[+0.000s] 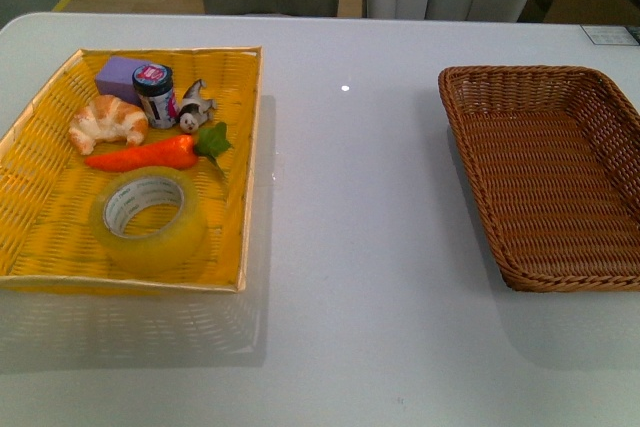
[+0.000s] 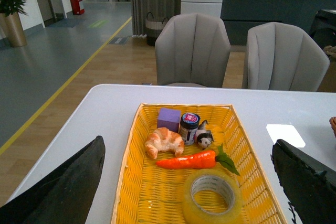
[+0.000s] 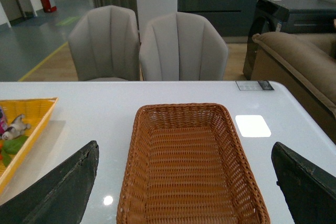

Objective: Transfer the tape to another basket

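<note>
On the front view I see both baskets but neither arm: the yellow basket [image 1: 40,237] sits near the table's [image 1: 350,247] left edge, the brown basket [image 1: 545,177] by its right edge. The tape [image 1: 150,219] lies flat in the yellow basket, at the end toward the near edge, just beside a carrot [image 1: 140,155]. Only the wrist views show the jaws. The left jaws stand wide apart framing the yellow basket, the right jaws wide apart framing the brown one, both gripping nothing.

Tape [image 1: 165,245] lies seemingly flat (hole up) in yellow tray [image 1: 45,232]; brown wicker basket [image 1: 560,177] sits apart.
</note>
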Tool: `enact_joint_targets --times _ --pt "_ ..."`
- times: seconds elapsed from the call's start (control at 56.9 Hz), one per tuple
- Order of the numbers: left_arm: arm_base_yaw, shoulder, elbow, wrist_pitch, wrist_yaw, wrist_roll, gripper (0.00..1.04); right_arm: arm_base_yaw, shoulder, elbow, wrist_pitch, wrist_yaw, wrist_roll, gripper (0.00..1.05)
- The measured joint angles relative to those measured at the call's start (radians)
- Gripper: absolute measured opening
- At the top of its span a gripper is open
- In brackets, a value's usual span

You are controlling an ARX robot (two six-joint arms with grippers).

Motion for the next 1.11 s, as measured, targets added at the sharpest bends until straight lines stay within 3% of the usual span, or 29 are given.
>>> enact_joint_targets --times 0.72,0.826,0.861,0.949,1.107 --pt "0.0 0.0 0.0 0.0 0.0 0.0 0.96 0.0 0.0 0.0 0.0 0.0 0.0 0.96" --pt "0.023 0.164 0.105 -0.228 -0.015 -0.107 0.96 0.0 0.0 0.0 0.0 0.0 0.0 0.96" --pt "0.044 0.248 0.132 -0.234 -0.002 -0.129 0.96 0.0 0.0 0.0 0.0 -0.001 0.0 0.96" --pt "0.09 0.438 0.185 -0.132 0.035 -0.164 0.96 0.0 0.0 0.0 0.0 0.0 0.0 0.96" --pt "0.098 0.911 0.314 0.286 0.132 -0.179 0.96 0.0 0.0 0.0 0.0 0.0 0.0 0.96"
